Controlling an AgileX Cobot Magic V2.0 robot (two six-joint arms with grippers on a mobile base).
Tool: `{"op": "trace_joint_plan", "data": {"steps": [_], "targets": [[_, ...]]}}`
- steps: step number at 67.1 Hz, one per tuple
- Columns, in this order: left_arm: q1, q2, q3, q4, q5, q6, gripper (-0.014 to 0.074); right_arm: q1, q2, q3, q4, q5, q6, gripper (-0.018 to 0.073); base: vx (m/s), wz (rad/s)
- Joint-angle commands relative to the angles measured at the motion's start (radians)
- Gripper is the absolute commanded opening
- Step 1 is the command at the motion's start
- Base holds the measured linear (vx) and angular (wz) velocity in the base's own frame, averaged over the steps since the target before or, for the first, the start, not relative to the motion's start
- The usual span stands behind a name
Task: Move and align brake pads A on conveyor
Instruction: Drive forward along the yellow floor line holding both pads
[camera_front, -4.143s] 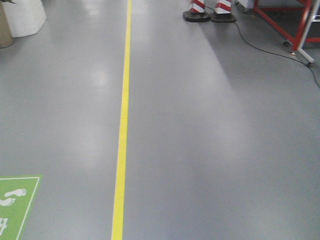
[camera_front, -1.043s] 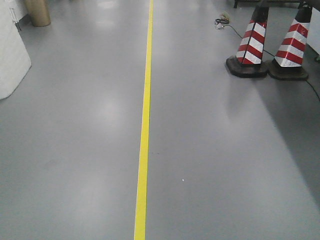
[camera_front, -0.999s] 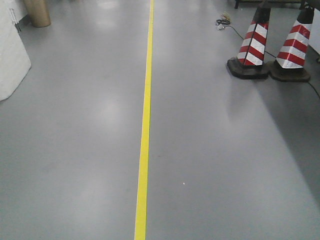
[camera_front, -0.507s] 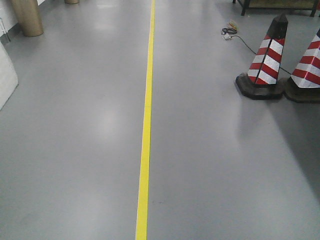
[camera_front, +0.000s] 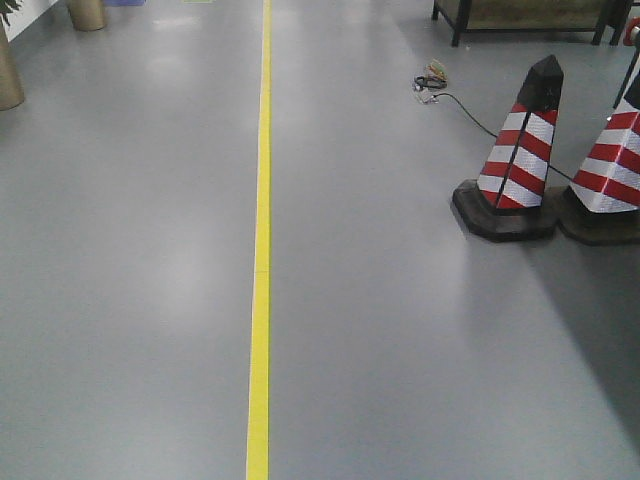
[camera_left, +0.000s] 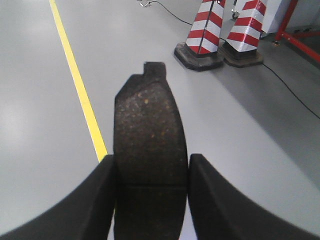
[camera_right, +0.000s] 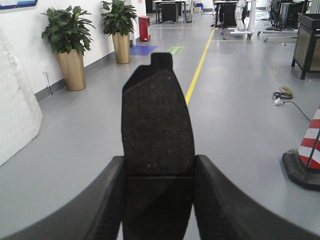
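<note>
Left fingers (camera_left: 100, 200) tight on one brake pad (camera_left: 149, 150); right fingers (camera_right: 215, 200) likewise on another pad (camera_right: 157, 135)

A yellow line (camera_front: 259, 300) crossed the grey floor (camera_front: 120, 300); right of it stood red-and-white striped cones (camera_front: 515, 165). Pads (camera_left: 149, 165) were speckled charcoal.

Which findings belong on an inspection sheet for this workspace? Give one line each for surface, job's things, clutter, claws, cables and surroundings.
Surface: grey floor with yellow line; conveyor not seen.
Job's things: one brake pad in the left claw, one brake pad in the right claw.
Clutter: nothing seen.
Claws: both shut on pads.
Cables: black cable beside striped cones.
Surroundings: potted plants, dark bench.
</note>
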Motion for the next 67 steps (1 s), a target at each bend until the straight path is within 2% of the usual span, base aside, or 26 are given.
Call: {"op": "trace_joint_plan", "data": {"steps": [1,67], "targets": [[-0.005,0.007,-0.029,0.007,-0.07,-0.009,-0.0006,-0.004,0.012,-0.028,-0.022,-0.088,-0.009,-0.0004,0.68,-0.07],[-0.005,0.007,-0.029,0.006,-0.062,-0.009,-0.0006,-0.004,0.012,-0.028,-0.022,-0.088,-0.009,-0.0004,0.67,0.01]]}}
